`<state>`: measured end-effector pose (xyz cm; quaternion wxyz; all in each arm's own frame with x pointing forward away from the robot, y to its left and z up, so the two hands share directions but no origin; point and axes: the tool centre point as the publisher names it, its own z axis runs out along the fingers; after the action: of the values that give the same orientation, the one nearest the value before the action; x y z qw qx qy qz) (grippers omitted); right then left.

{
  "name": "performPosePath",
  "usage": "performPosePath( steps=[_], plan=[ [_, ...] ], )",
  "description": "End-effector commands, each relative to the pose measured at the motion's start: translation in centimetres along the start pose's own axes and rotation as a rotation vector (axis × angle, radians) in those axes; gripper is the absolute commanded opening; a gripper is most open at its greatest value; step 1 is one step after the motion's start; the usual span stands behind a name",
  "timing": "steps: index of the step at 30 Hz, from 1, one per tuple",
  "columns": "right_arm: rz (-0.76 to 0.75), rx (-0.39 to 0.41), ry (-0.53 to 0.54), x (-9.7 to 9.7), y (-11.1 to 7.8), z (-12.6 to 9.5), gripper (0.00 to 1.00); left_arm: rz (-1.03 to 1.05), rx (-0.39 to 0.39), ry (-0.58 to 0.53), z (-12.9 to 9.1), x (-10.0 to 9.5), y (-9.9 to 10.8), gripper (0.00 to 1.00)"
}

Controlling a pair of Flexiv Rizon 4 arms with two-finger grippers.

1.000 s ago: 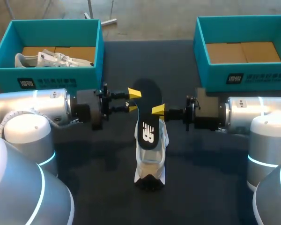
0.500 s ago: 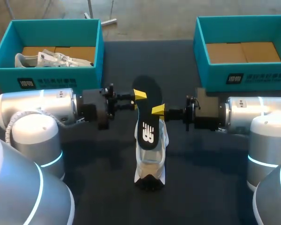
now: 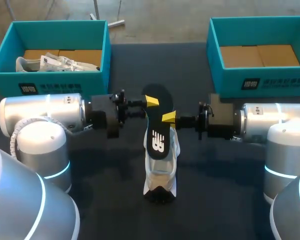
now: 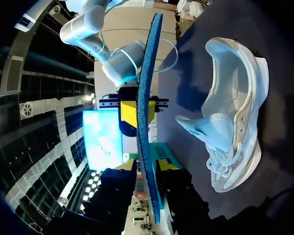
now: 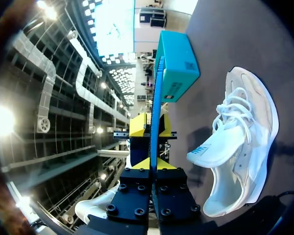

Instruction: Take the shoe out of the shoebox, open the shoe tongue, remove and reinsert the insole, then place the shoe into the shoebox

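Mid-frame, the insole (image 3: 157,120) hangs out of the shoe (image 3: 161,175), which stands just below it on the table. The right gripper (image 3: 169,117) is clamped on the insole's right edge. The left gripper (image 3: 149,105) is at its left edge; whether it grips, I cannot tell. Removal looks done. Next, the insole's toe end must be steered into the shoe's opening.

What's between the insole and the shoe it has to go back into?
Nothing visible. The insole, in the right gripper, hangs over the white shoe, whose tongue is lifted; the left wrist view shows the opening bare.
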<state>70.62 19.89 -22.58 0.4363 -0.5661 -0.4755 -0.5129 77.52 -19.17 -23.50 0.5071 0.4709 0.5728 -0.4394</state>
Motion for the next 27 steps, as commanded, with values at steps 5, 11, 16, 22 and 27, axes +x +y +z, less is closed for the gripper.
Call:
performPosePath(
  steps=[5, 11, 16, 22, 27],
  plan=[
    [0.0, -0.003, -0.003, -0.01, -0.08, 0.24, 0.0, 0.011, -0.004, 0.002, 0.33, -0.29, -0.18, 0.09],
    [0.0, -0.003, -0.003, -0.01, -0.08, 0.24, 0.0, 0.021, -0.002, 0.003, 0.41, -0.34, -0.35, 0.11],
    [0.0, -0.003, -0.003, -0.01, -0.08, 0.24, 0.0, 0.026, -0.001, 0.004, 0.45, -0.33, -0.52, 0.15],
    [0.0, -0.003, -0.003, -0.01, -0.08, 0.24, 0.0, 0.04, -0.012, 0.01, 0.3, -0.31, -0.85, 0.16],
    [0.0, -0.003, -0.003, -0.01, -0.08, 0.24, 0.0, 0.044, -0.02, 0.011, 0.0, -0.25, -1.09, 0.16]
  ],
)
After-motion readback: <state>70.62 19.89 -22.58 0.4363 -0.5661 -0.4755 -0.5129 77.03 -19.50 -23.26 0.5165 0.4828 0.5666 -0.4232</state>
